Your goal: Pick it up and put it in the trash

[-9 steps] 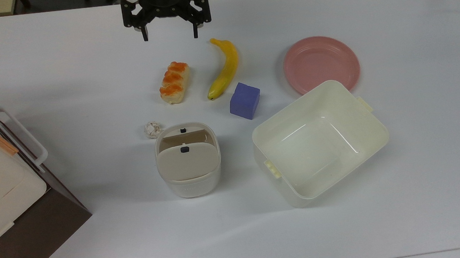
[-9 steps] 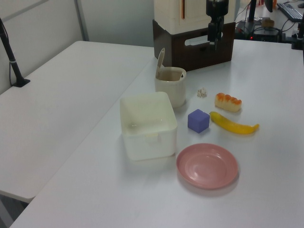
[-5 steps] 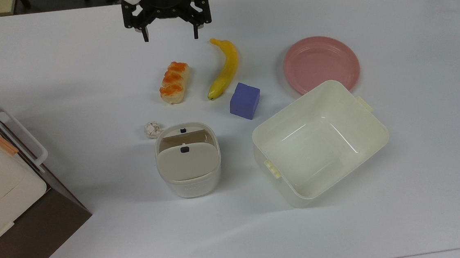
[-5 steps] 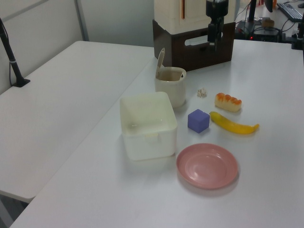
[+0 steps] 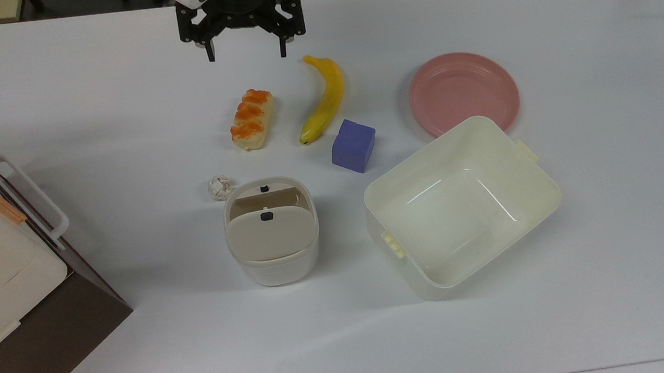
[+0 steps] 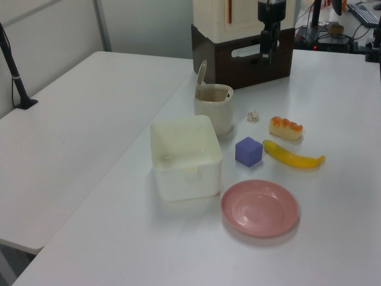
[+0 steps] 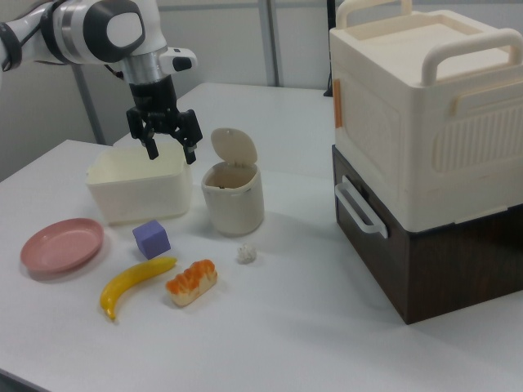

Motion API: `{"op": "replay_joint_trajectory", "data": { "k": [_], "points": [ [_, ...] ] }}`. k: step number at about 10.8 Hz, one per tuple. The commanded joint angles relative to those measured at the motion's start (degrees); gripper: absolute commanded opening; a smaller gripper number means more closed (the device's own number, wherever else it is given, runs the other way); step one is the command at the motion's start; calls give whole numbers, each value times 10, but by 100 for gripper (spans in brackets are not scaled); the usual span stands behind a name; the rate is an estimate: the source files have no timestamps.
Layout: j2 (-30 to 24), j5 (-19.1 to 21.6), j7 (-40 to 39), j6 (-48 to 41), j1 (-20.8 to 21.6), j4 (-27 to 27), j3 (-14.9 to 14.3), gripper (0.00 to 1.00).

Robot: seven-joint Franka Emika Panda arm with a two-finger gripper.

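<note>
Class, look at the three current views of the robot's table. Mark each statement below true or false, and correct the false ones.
1. The gripper is open and holds nothing. True.
2. The paper wad is inside the bin. False: it lies on the table beside the bin.
3. The bin's lid is tilted, leaving an opening. True.
4. The tub holds the purple cube. False: the tub is empty and the cube sits on the table beside it.
5. The banana lies on the pink plate. False: it lies on the table, apart from the plate.
6. The bread lies between wad and gripper in the top view. True.
</note>
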Motion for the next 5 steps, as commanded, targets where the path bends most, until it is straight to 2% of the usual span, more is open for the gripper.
{"op": "replay_joint_trajectory", "data": {
  "k": [1, 5],
  "points": [
    [-13, 10, 3, -5, -1, -10, -5, 100],
    [-16, 9, 1, -3, -2, -9, -8, 100]
  ]
}}
